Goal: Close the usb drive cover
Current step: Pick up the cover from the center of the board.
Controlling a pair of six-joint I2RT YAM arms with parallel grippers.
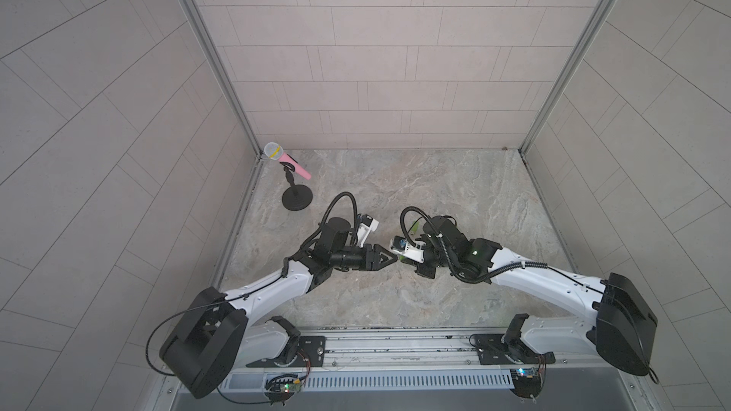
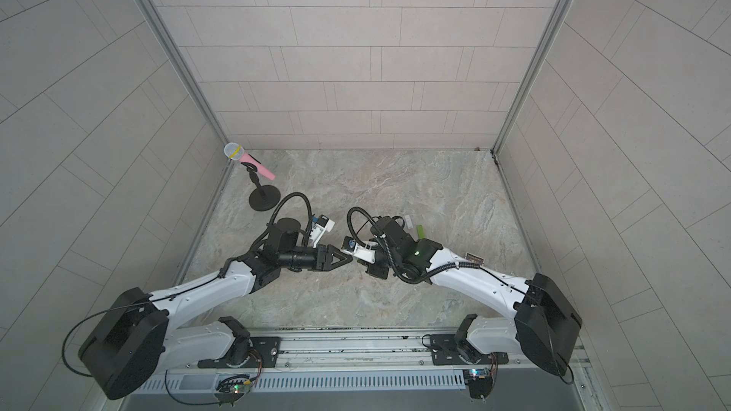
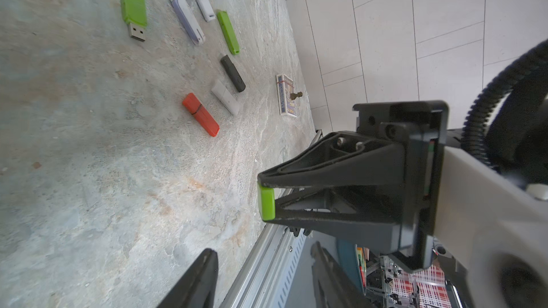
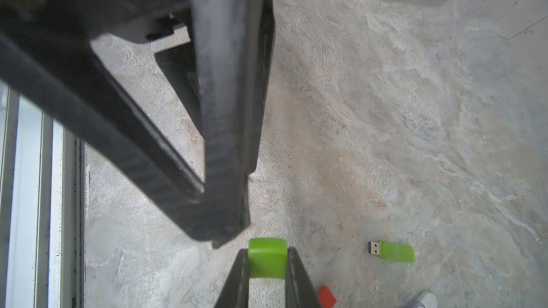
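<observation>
Between the arms, above the tabletop [image 1: 435, 191]: meeting tip to tip, presumably for handling the cover in the air and not against the stone.
Right claw [image 3: 266, 204]: clamping the short green cover [image 4: 267, 256] by its two narrow sides, leaving the rounded end sticking out past the fingertips; hollow end not showing, so cannot tell which way it is facing.
Left claw [image 1: 389, 258]: standing partly apart and holding nothing, tips just beside the cover, probably lining up to take or steady it.
Green usb drive [image 3: 132, 1]: lying flat on the tabletop, well apart from both claws, metal plug bare, likely waiting for that cover.
Other drives: lying near the green one and appearing closed, among them orange [image 3: 200, 114], black [image 3: 232, 73] and slim green [image 3: 227, 32]; apparently needing no work.
Stage, as judged: cover off the tabletop, not yet being brought to the plug.
Risk, as judged: slipping or twisting of the small smooth cover during any handover between claws.
</observation>
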